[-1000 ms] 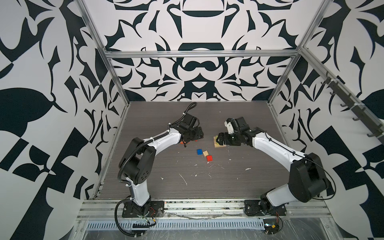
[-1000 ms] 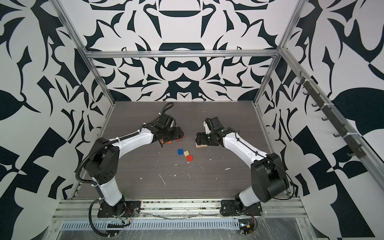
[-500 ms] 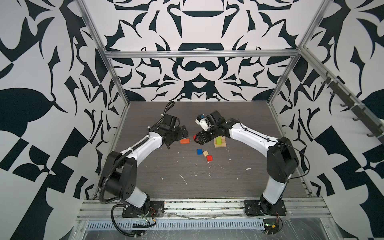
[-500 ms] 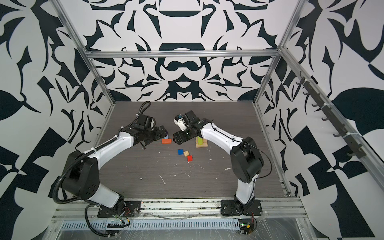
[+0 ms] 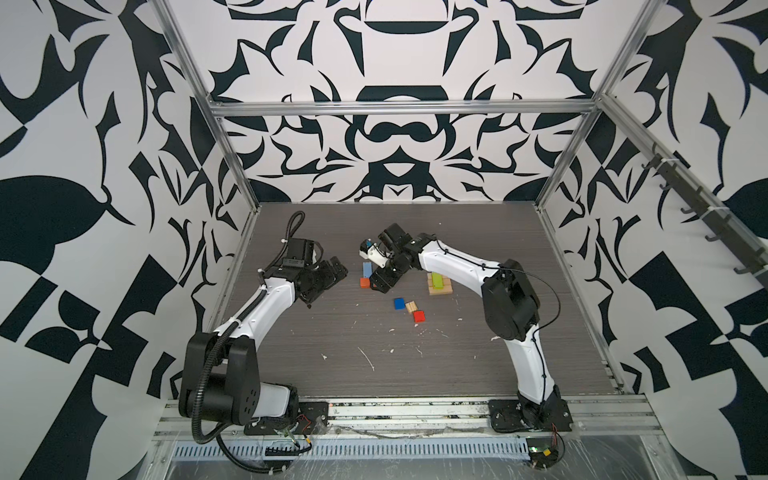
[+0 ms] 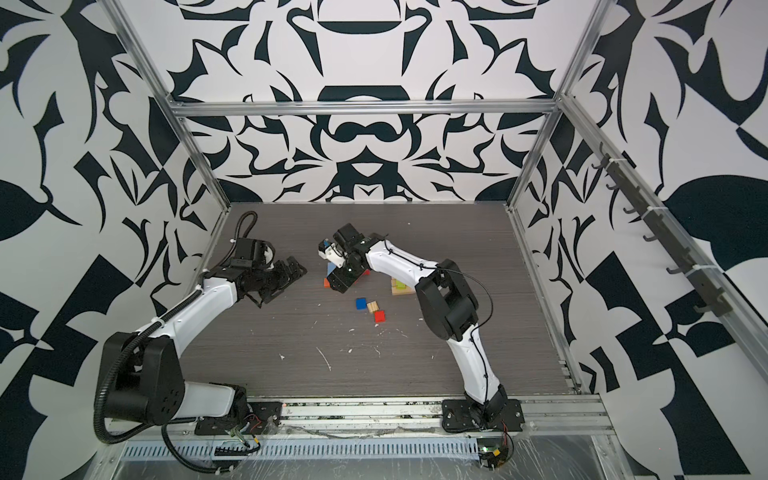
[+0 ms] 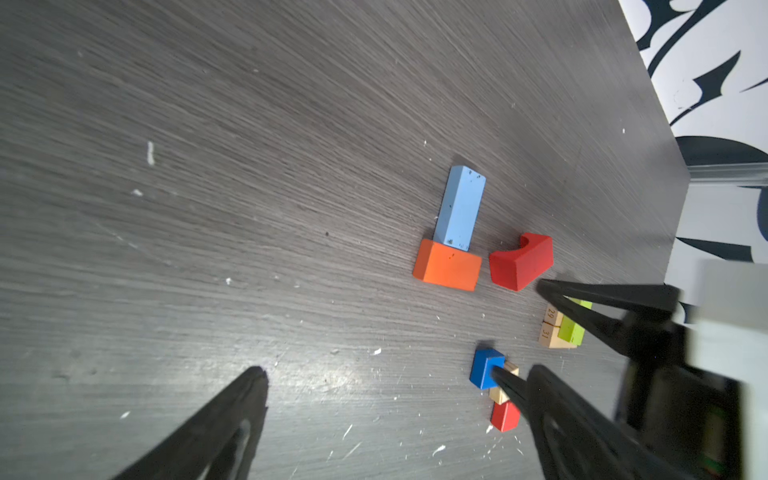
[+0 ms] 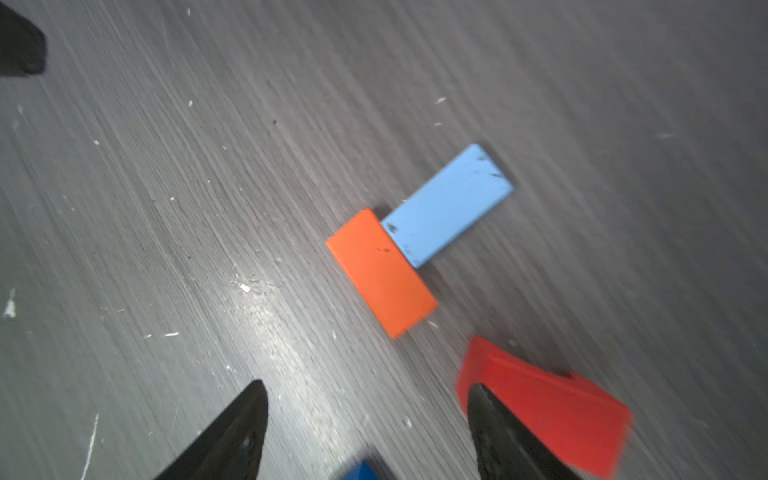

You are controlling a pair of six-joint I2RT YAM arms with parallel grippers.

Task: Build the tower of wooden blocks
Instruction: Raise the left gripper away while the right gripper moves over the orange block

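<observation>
In both top views the wood block tower (image 5: 439,286) is sitting as a low start, right of centre on the desk (image 5: 374,357): tan planks side by side with a lime green plank lying on them. The right gripper (image 5: 383,284) is hanging over the orange block (image 5: 365,283) and light blue plank (image 5: 366,269). The left gripper (image 5: 338,272) is hovering apart to their left. A blue cube (image 5: 399,304), tan cube (image 5: 411,307) and red cube (image 5: 419,316) are lying in a close diagonal row nearer the front.

In the left wrist view the left jaws are standing wide apart with nothing between them. The light blue plank is butting end-on against the orange block, and a red arch block (image 7: 521,264) is lying just beside them.

In the right wrist view the right jaws are also standing apart and empty. The arch block is lying against the outer side of one finger; whether it is touching, I cannot tell.

The blocks are looking light, stiff and smooth-painted, so I judge they are likely to slip or twist in a loose pinch. Taking each across its narrow sides at mid-length seems safest, and the arch across its flat faces. The unglued stack is probably easy to nudge apart.

The dark wood-grain desk is carrying white flecks. Black-and-white patterned walls (image 5: 399,137) on an aluminium frame (image 5: 399,109) are enclosing it.
</observation>
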